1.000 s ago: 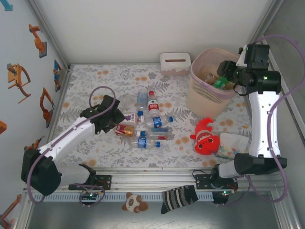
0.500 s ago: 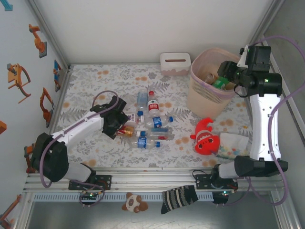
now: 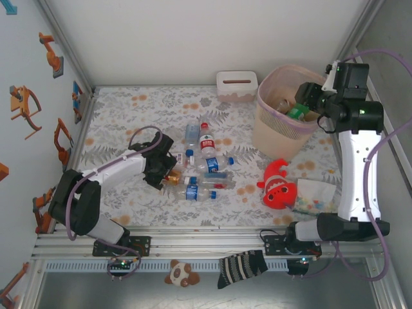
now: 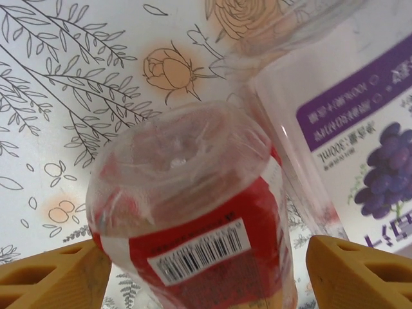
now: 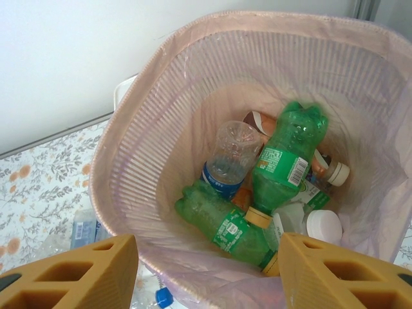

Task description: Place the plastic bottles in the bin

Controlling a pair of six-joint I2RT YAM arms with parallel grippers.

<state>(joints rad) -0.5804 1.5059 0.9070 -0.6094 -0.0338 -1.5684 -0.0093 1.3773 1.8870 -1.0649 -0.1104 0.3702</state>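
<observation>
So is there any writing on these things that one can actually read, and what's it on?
"300mL": on the purple grape label of the clear bottle; the Chinese print beside it is too blurred to read.
Barcode on the red-labelled bottle: its digits are too small to read.
Labels on the green bottles in the bin: print too small to read.

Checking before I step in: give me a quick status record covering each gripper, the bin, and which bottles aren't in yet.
left gripper: open, fingers either side of the red-labelled bottle
right gripper: open, empty, above the bin
bin contents: green bottles and clear ones
not yet binned: bottle pile by the left gripper
other: red lobster-like plush on the bin's near side
</observation>
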